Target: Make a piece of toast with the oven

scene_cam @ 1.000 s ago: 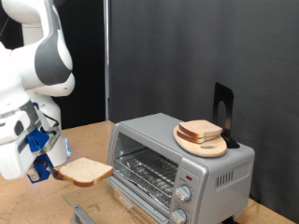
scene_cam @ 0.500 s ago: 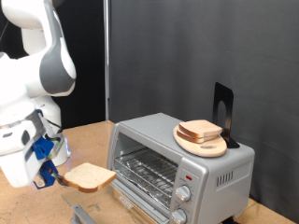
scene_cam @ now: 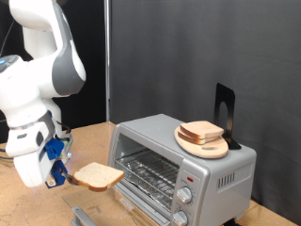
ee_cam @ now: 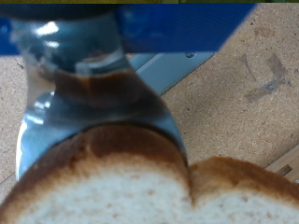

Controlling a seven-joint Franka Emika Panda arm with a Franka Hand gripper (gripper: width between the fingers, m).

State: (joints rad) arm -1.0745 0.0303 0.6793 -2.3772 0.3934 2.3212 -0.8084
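Note:
My gripper (scene_cam: 64, 172) is at the exterior view's lower left, shut on a piece of toast (scene_cam: 98, 176), a pale slice with a tan crust held flat in the air. The slice's free edge reaches toward the oven (scene_cam: 179, 168), a silver toaster oven whose door hangs open, showing the wire rack (scene_cam: 148, 173). In the wrist view the toast (ee_cam: 140, 187) fills the lower half, with a shiny finger (ee_cam: 89, 93) pressed on its crust.
On top of the oven sits a round light-wood board (scene_cam: 201, 143) carrying more bread slices (scene_cam: 201, 131), with a black stand (scene_cam: 225, 113) behind it. The oven rests on a wooden table (scene_cam: 89, 141). A dark curtain hangs behind.
The arm has carried the toast lower and toward the exterior view's right, closer to the open oven. The slice stays gripped and flat.

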